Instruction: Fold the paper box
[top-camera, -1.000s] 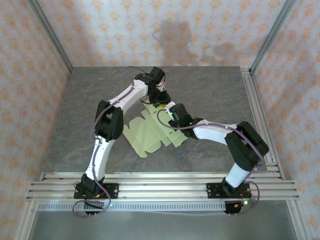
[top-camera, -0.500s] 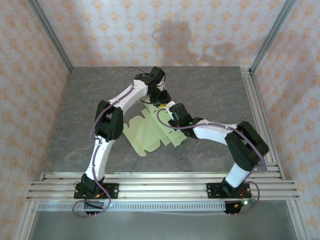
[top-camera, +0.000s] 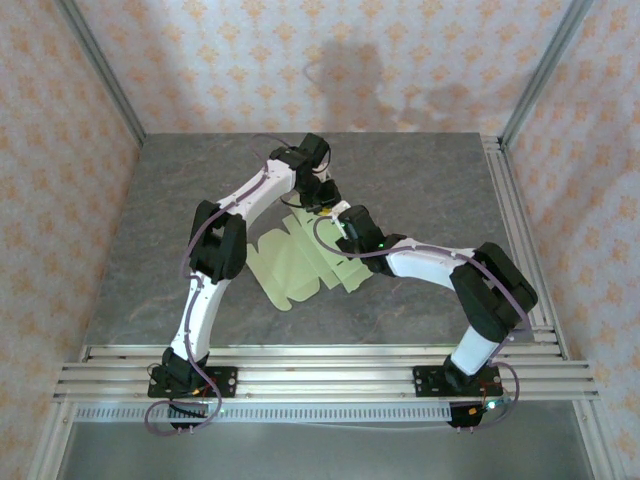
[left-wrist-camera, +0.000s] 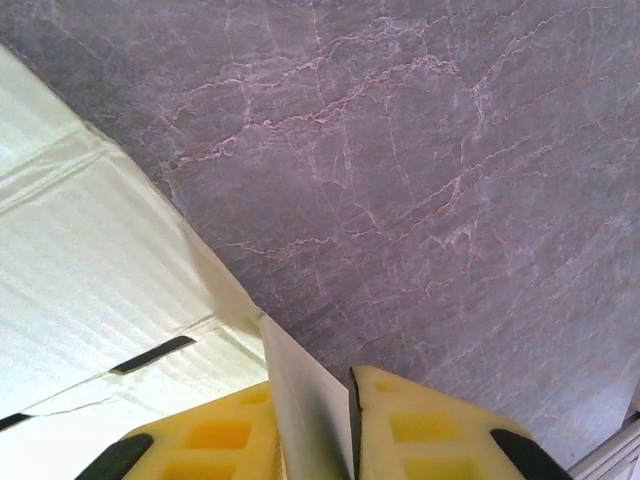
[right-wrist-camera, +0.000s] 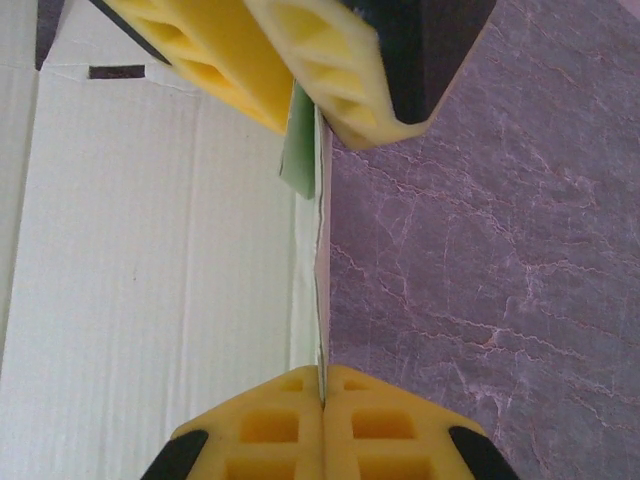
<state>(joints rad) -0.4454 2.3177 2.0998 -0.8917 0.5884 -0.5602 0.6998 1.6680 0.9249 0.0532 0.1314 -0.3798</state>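
Left gripper (top-camera: 321, 204), found just above the middle of the top view, is drawn in narrow around a raised flap of the paper box (top-camera: 293, 266). In the left wrist view that thin flap stands on edge between the two yellow fingers (left-wrist-camera: 230, 412) at the bottom of the frame. In the right wrist view the same fingers are seen at the top of the frame, part open around the flap's far end. Most of the pale yellow-green card is laid flat on the grey marbled table (top-camera: 150, 230), spread below and to the left of both grippers in the top view, with rounded tabs along its lower left edge. Right gripper (top-camera: 337, 220), placed just right of the left one, is clamped tight on the near end of the same upright flap. Its fingertips are pressed together at the bottom centre of its own wrist view, with the card's edge caught between them.
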